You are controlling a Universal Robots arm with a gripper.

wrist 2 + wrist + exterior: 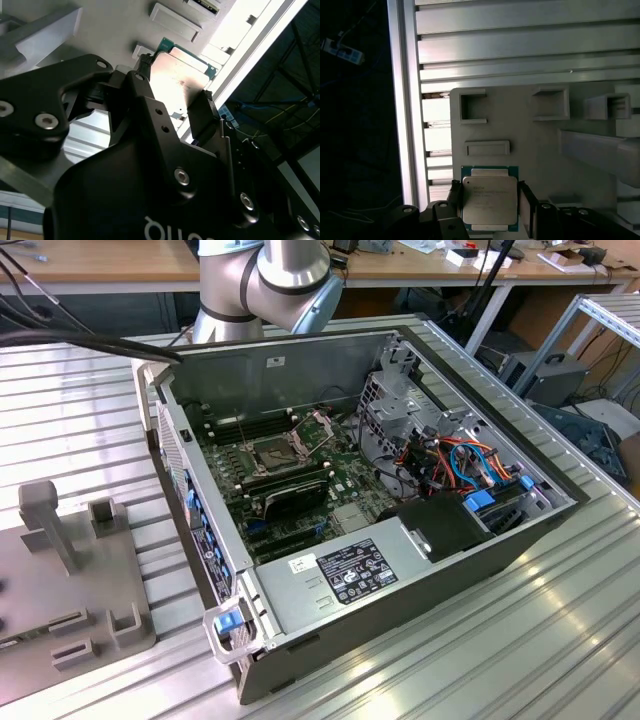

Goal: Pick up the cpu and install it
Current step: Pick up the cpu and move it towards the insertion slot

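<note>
The gripper (490,192) straddles the cpu (490,205) lying on the grey tray (545,145), clamped or not I cannot tell; an off-centre squeeze could tilt the cpu or let it slip.

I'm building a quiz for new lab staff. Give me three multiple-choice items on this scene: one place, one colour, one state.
1. Where does the cpu lie? A inside the computer case; B on the grey fixture plate; C on a shelf.
2. Its board edge is: A red; B blue; C green.
3. The computer case is: A open; B closed; C boxed.
Answers: 1 B, the plate lies under it in both wrist views; 2 C, green rims its metal top; 3 A, the motherboard shows inside.
</note>
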